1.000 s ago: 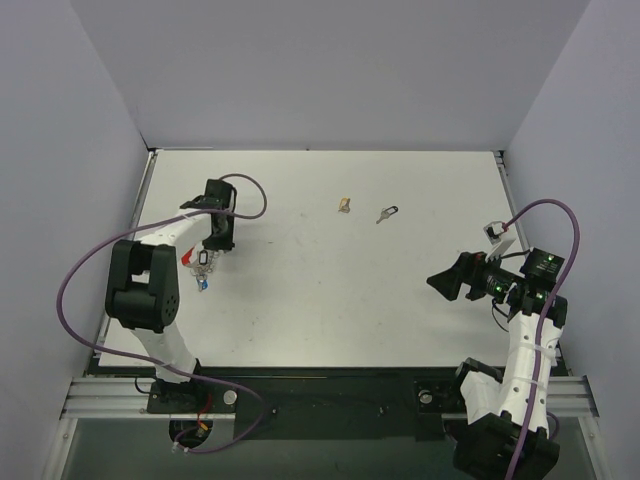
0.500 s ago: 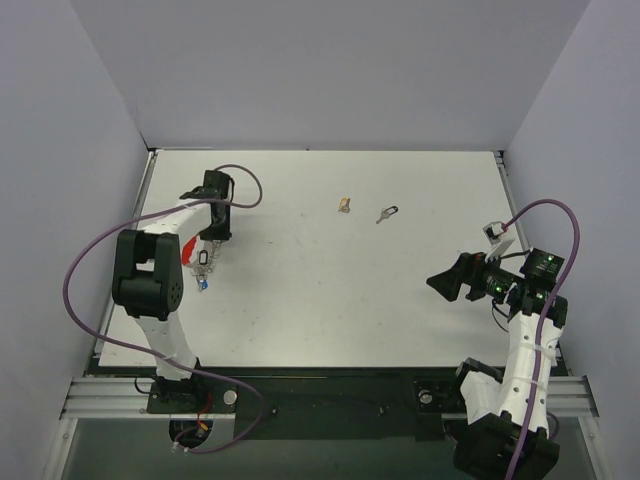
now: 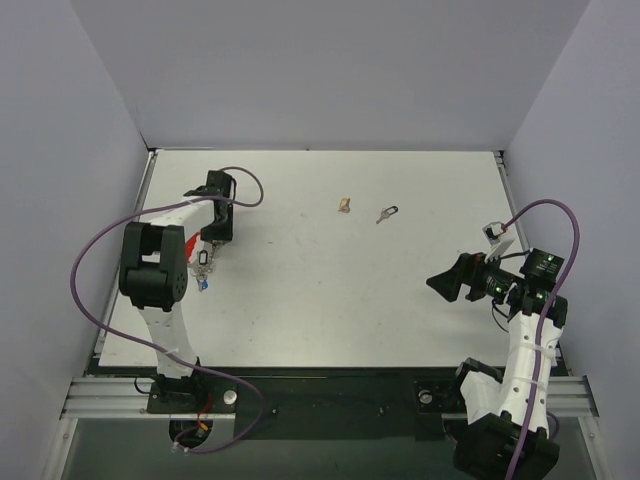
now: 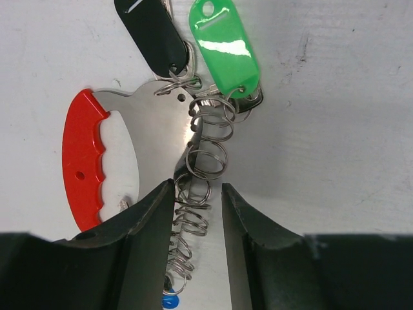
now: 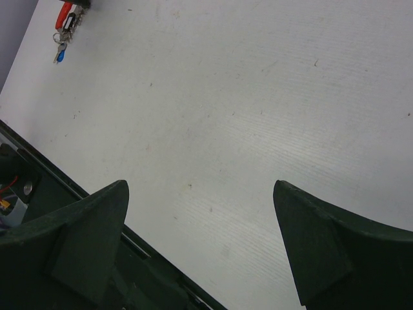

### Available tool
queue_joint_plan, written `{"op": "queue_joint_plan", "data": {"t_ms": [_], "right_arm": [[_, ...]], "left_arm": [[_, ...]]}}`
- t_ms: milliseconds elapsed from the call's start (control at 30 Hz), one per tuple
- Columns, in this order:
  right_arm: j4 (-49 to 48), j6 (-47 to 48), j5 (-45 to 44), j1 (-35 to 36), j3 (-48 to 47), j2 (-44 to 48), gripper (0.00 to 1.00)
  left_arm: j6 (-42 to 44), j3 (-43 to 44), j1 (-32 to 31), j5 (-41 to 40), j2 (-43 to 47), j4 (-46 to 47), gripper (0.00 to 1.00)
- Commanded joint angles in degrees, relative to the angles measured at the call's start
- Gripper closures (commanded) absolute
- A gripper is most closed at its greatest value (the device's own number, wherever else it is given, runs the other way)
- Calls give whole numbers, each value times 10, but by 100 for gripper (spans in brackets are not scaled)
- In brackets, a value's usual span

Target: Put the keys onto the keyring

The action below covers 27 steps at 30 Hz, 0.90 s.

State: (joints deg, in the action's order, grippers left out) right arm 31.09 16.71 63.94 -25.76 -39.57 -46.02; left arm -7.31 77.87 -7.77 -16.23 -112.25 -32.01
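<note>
A small silver key (image 3: 387, 214) lies alone on the white table (image 3: 330, 300), right of centre at the back. The keyring bunch (image 3: 203, 262) lies at the left. It is a chain of steel split rings (image 4: 206, 158) joined to a red-handled metal plate (image 4: 84, 161), a black tag (image 4: 155, 35), a green tag (image 4: 226, 45) and a blue bit (image 4: 171, 301). My left gripper (image 4: 197, 187) stands over the ring chain, jaws apart on either side of it, the right finger (image 4: 242, 219) clear of the rings. My right gripper (image 5: 200, 187) is wide open above bare table.
A small tan lump (image 3: 344, 205) lies just left of the loose key. A small white cable clip sits on my right arm. Grey walls enclose the table on three sides. The black front rail (image 5: 39, 187) runs under my right arm.
My left gripper's jaws have widened and its wrist has drawn back toward the far side. The keyring bunch stays on the table. The right arm has not moved.
</note>
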Motion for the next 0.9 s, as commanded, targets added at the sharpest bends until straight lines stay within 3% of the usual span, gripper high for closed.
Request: {"op": "queue_joint_plan", "data": {"t_ms": [0,867], "right_arm": [[5,14,25,5,-24,1,11],[12,21,32,5,-26,1,11]], "left_arm": [[-6,23,6,4,-7,-11,55],[-2,6,10,-13,11,-5,50]]}}
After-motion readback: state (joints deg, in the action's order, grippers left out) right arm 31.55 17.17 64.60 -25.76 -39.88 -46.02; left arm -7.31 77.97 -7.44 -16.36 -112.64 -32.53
